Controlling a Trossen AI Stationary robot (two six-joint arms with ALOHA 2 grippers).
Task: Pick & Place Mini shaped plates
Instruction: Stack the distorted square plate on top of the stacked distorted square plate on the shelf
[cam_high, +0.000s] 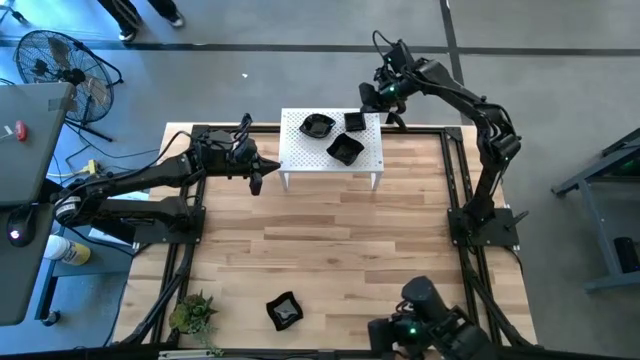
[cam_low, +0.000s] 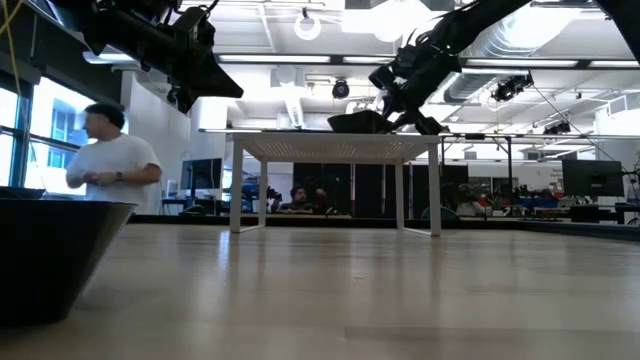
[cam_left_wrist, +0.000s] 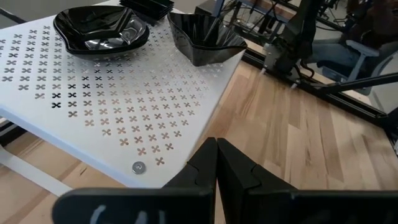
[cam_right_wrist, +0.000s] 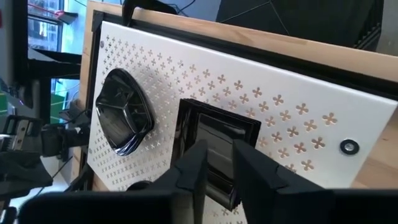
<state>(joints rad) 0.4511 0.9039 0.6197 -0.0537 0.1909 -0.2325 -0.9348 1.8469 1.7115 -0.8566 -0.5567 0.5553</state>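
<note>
A white perforated rack (cam_high: 330, 160) stands at the table's far middle. Black mini dishes lie on it: a rounded one (cam_high: 317, 125), a stack of square ones (cam_high: 354, 121) and a wavy-edged one (cam_high: 346, 149). Another dish (cam_high: 285, 311) lies on the table near the front edge. My right gripper (cam_right_wrist: 219, 171) is slightly open at the rack's far right corner, its fingers over the square stack's (cam_right_wrist: 214, 137) edge. My left gripper (cam_left_wrist: 216, 163) is shut and empty beside the rack's near left corner. My right gripper's fingers (cam_right_wrist: 193, 167) stand on either side of the square stack's far rim, coming slanting down from the table's far right. The stack lies flat on the rack. I cannot tell whether the fingers touch it.
A small green plant (cam_high: 193, 313) stands at the table's near left corner. A black frame runs along the table's edges (cam_high: 455, 180). A person (cam_low: 110, 165) stands in the room beyond the table. Bare wood lies between the rack and the front dish.
</note>
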